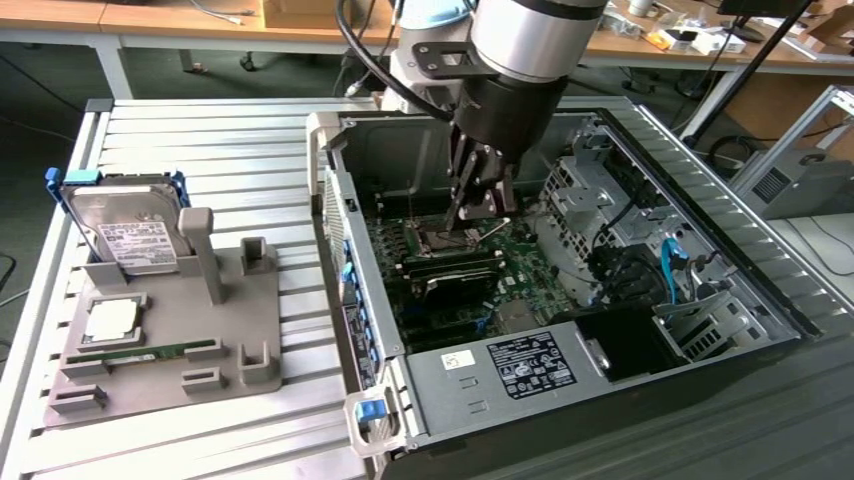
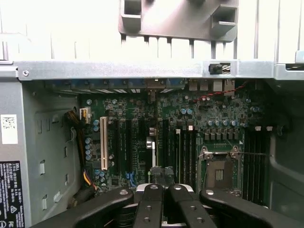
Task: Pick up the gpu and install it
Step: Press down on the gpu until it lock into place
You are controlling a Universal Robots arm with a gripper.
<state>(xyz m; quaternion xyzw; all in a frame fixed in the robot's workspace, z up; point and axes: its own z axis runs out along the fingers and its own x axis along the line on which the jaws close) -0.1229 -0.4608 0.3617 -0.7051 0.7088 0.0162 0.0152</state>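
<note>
While the hard drive [image 1: 130, 238] sits on the grey tray [image 1: 160, 385] at the exterior view's left, your work is inside the computer case [image 1: 367, 400] on the counter [image 1: 214, 140]. The gripper [image 1: 478, 205] hangs over the motherboard [image 2: 213, 114], fingers [image 2: 151, 204] pressed together (nothing visibly pinched). What looks like the gpu [image 1: 461, 285] stands mid-board, so you're likely at the seating step; that demands the card square to its slot.

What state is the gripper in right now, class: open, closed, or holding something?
Gripper: closed, inside the computer case above the motherboard; it holds nothing.
</note>
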